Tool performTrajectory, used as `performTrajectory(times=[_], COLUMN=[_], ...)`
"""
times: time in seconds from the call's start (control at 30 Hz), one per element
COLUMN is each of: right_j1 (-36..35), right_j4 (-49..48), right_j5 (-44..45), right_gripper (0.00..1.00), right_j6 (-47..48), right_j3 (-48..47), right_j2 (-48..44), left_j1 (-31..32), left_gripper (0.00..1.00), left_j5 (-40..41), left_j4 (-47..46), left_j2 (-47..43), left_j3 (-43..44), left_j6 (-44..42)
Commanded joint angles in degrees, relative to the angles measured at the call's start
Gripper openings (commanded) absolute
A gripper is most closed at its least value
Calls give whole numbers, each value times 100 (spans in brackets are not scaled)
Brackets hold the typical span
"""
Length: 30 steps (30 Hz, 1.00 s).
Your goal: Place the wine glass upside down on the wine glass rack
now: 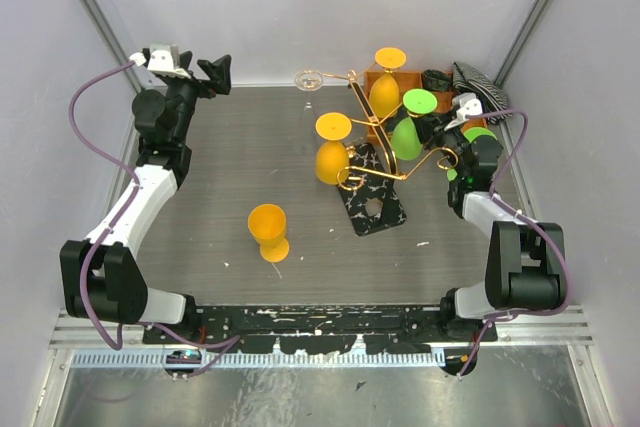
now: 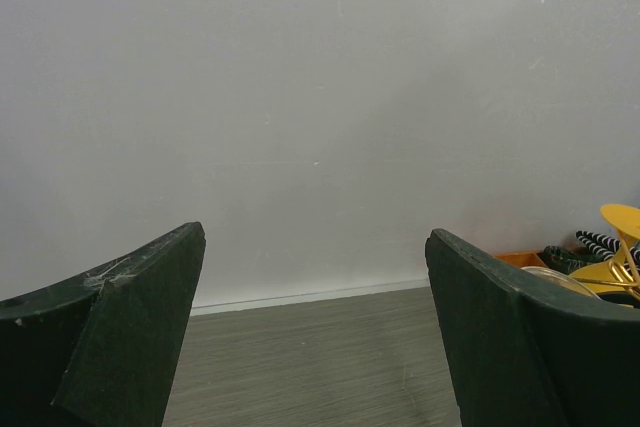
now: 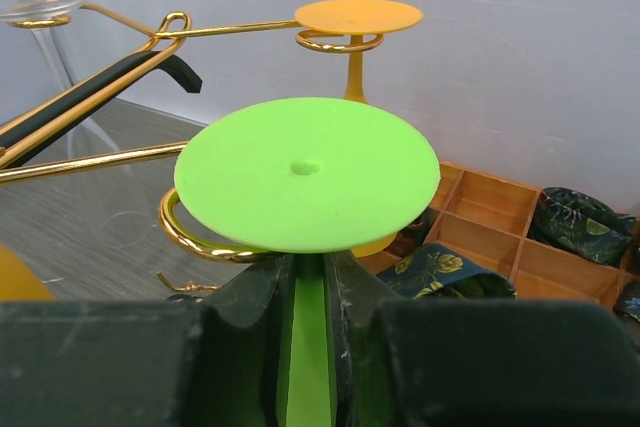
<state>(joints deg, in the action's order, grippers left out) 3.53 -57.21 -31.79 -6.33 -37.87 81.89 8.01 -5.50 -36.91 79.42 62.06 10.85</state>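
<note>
Your right gripper [image 3: 308, 292] is clamped on the vertical stem of the inverted green wine glass [image 3: 307, 172], whose foot sits directly above the jaws, over a gold curl of the wine glass rack [image 3: 188, 235]; your left gripper [image 2: 315, 237] gapes empty, far off.

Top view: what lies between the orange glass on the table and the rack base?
Nothing: the top view shows only bare grey table between the orange glass and the rack base.

Green wine glass [image 3: 307, 173], gold rack [image 1: 388, 217]
</note>
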Motion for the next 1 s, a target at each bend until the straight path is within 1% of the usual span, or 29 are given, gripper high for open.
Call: performTrajectory(times=[0.0, 0.13, 0.33, 0.5, 0.63, 0.73, 0.8, 0.87, 0.97], right_j1=[-10, -2, -1, -10, -23, -88, -113, -118, -113], right_j4=[-303, -124, 303, 456, 495, 809, 1053, 1167, 1129], right_j5=[303, 236, -303, -614, -660, -726, -736, -653, -509], right_gripper=[1, 1, 1, 1, 1, 1, 4, 12, 31], right_j6=[193, 334, 457, 435, 479, 694, 824, 840, 829], right_j3=[73, 158, 173, 122, 99, 10, -53, -52, 45], right_j2=[-363, -576, -833, -841, -890, -951, -976, -1004, -1091], left_j1=[-25, -23, -26, -21, -26, -24, -21, -22, -27], left_gripper=[98, 98, 98, 98, 98, 99, 98, 99, 98], left_j5=[5, 4, 18, 18, 19, 39, 61, 81, 109], left_j4=[-53, -65, -69, -81, -86, -88, -74, -66, -60], left_j2=[-15, -12, -30, -34, -57, -105, -139, -158, -207], left_j3=[138, 133, 94, 86, 55, 1, -43, -65, -118], left_j6=[-74, -53, -47, 16, 33, 39, 25, 16, 14])
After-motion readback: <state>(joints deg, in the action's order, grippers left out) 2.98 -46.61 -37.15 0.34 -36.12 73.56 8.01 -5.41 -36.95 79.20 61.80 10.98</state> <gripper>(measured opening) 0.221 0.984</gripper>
